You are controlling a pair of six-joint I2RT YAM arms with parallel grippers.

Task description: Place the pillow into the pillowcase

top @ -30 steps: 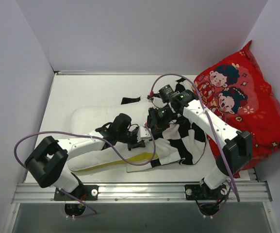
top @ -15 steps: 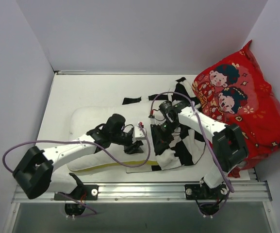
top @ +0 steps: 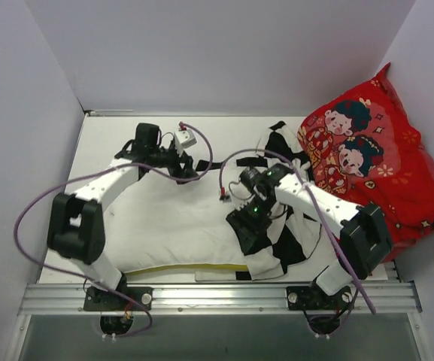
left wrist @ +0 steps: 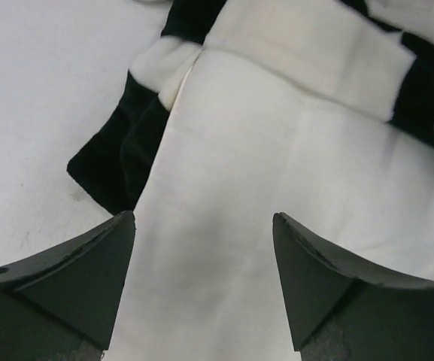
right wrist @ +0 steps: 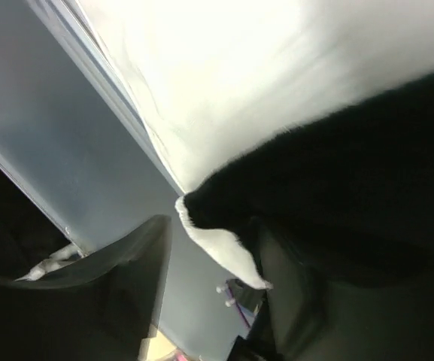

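Note:
The cream-white pillow [top: 171, 218] lies flat across the table, its yellow edge band at the front. Its right end disappears under the black and white checkered pillowcase [top: 284, 252], which is bunched at the right. A small black flap of the case [left wrist: 122, 154] pokes out beside the pillow's back edge. My left gripper [top: 192, 161] hovers open over that back edge, with cream pillow fabric [left wrist: 232, 188] below its fingers [left wrist: 96, 263] and nothing between them. My right gripper [top: 248, 226] is at the case's mouth, its jaws apart. A white-edged corner of the case [right wrist: 224, 252] rests against one finger.
A large red cartoon-printed cushion [top: 374, 165] leans against the right wall, touching the pillowcase's far side. White walls enclose the table on the left, back and right. A metal rail [top: 217, 297] runs along the front edge. Purple cables loop off both arms.
The left arm let go and swung from the pillow's front middle to its back edge, jaws opening. The right gripper moved forward and opened. The pillow now lies spread flat.

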